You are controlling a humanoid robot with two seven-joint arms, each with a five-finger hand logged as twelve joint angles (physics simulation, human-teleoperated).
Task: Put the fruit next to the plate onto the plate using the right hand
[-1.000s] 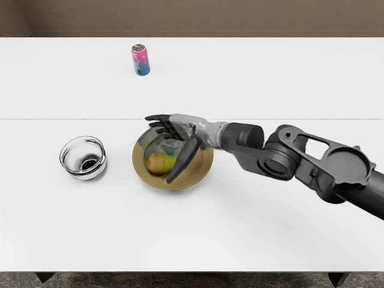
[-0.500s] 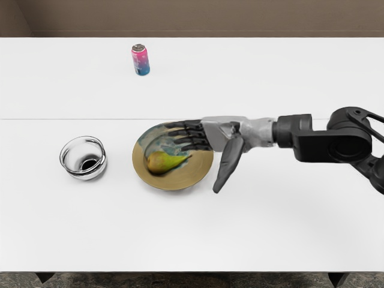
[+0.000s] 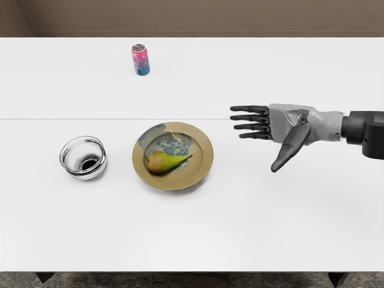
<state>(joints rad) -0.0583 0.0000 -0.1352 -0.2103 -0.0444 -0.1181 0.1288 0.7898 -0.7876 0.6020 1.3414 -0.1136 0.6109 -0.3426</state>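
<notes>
- Head view: the right hand (image 3: 275,127) is pulling back from the plate (image 3: 202,157). Half a second ago its fingers were reaching over the plate's right rim; now it is hovering well to the right of the plate, above the table (image 3: 240,228).
- The hand is showing itself open and holding nothing: the four fingers (image 3: 249,118) are stretching straight out to the left, and the thumb (image 3: 287,153) is hanging down and to the left below the palm.
- The right forearm is entering from the picture's right edge.
- The pear (image 3: 161,162) is lying on its side on the plate, left of the plate's middle, with its narrow stem end pointing right and slightly up; it is lying as it was half a second ago.
- A shiny metal bowl (image 3: 99,159) is standing on the table just left of the plate, not touching it.
- A pink and blue can (image 3: 140,60) is standing upright well behind the plate, towards the far side of the table.
</notes>
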